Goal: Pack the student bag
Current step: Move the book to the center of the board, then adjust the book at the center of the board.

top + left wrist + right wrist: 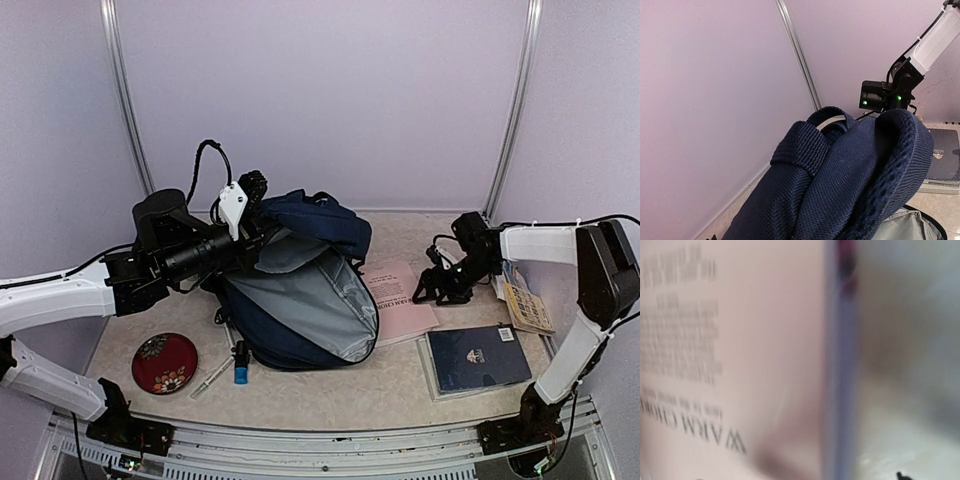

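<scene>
1. At the left-centre of the desk (330, 395), the left jaws are pressed together, pinching the raised navy top edge of the student bag (300, 310).
2. The bag lies mid-desk, grey panel facing up, just right of those jaws.
3. The right jaws stand spread over a pink booklet (395, 305), right of the bag and not touching it.

Left pincer (265, 236) closed, raised; right pincer (443, 289) low, jaws apart.

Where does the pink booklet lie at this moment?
In the top view the pink booklet lies flat on the table, right of centre, between the student bag on its left and the dark blue book at its near right.
</scene>
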Controlling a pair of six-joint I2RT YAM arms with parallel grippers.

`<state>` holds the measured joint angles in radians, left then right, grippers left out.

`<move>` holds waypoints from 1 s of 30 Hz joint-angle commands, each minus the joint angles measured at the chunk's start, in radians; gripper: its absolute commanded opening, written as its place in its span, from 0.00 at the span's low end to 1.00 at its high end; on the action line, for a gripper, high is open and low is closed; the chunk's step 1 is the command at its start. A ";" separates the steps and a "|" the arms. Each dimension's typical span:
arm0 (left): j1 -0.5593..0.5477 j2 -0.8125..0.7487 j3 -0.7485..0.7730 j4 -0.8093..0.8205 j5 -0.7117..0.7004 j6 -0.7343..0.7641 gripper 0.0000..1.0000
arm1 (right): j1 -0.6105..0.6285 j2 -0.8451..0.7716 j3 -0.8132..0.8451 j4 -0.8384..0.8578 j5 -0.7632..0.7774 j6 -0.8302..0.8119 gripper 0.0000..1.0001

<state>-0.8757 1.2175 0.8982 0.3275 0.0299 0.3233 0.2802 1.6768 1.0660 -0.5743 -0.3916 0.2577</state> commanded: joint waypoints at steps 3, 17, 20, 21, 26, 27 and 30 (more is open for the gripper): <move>0.006 -0.006 0.036 0.051 0.006 -0.009 0.00 | 0.055 0.060 -0.045 0.112 -0.222 0.029 0.73; 0.007 -0.008 0.038 0.048 0.014 -0.011 0.00 | 0.118 0.103 -0.034 0.402 -0.383 0.229 0.11; 0.007 -0.009 0.037 0.047 0.013 -0.010 0.00 | 0.134 0.109 -0.017 0.417 -0.401 0.247 0.14; 0.007 -0.009 0.038 0.048 0.012 -0.009 0.00 | 0.140 0.111 -0.009 0.412 -0.402 0.248 0.15; 0.008 -0.006 0.037 0.047 0.015 -0.014 0.00 | 0.179 0.097 0.012 0.447 -0.454 0.279 0.21; 0.009 -0.006 0.037 0.048 0.015 -0.015 0.00 | 0.188 0.092 0.016 0.460 -0.464 0.286 0.23; 0.009 -0.007 0.036 0.049 0.015 -0.015 0.00 | 0.221 0.088 0.061 0.459 -0.516 0.267 0.32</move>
<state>-0.8677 1.2186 0.8982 0.3019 0.0212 0.3233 0.4328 1.7725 1.0554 -0.2016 -0.7719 0.5228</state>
